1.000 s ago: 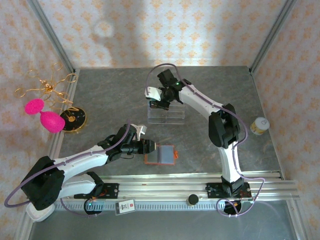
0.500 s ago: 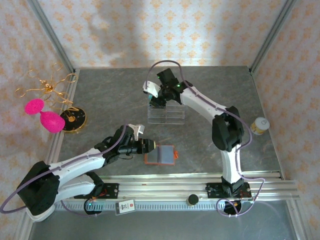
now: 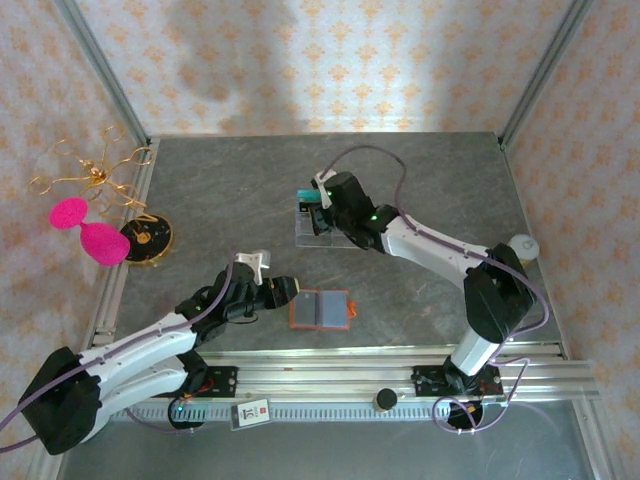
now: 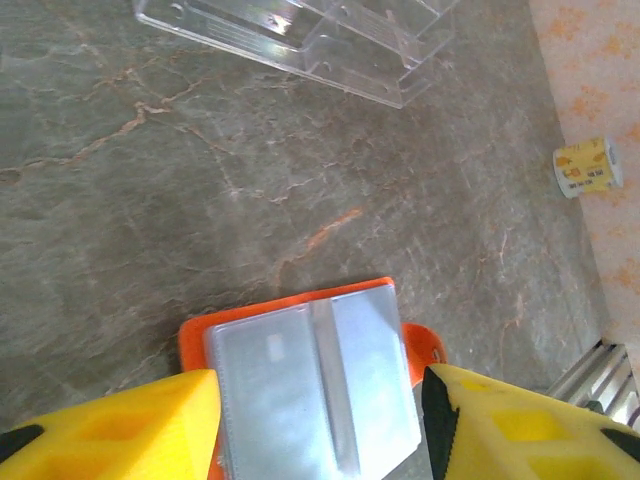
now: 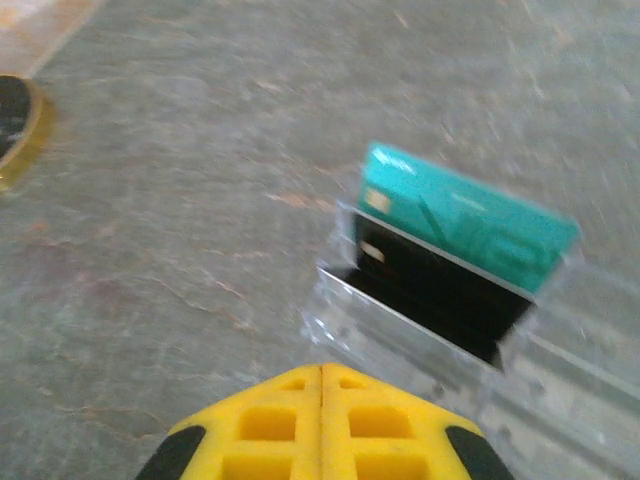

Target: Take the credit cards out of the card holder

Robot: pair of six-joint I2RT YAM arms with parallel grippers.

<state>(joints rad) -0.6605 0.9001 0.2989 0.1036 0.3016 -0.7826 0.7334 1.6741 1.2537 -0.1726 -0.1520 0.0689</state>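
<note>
The orange card holder (image 3: 320,309) lies open on the table with its grey inner panel (image 4: 310,385) facing up. My left gripper (image 3: 288,290) is at its left edge. In the left wrist view it (image 4: 320,378) is open, with a yellow finger on each side of the holder. The credit cards stand upright in the clear rack (image 3: 332,230): a teal one (image 5: 470,228) behind, a black one (image 5: 432,288) with a pale mark in front. My right gripper (image 5: 322,370) is shut and holds nothing, above the rack, by the rack's left end (image 3: 322,212).
A small yellow-labelled jar (image 3: 520,250) stands at the right edge of the table. At the left are a black-and-gold disc (image 3: 146,238), a pink object (image 3: 88,228) and a gold wire stand (image 3: 95,175). A metal rail (image 3: 350,375) runs along the front.
The right arm has risen and stretched out, and its gripper has pulled back from the rack, where the teal card now shows. The left gripper has slid slightly left and widened.
</note>
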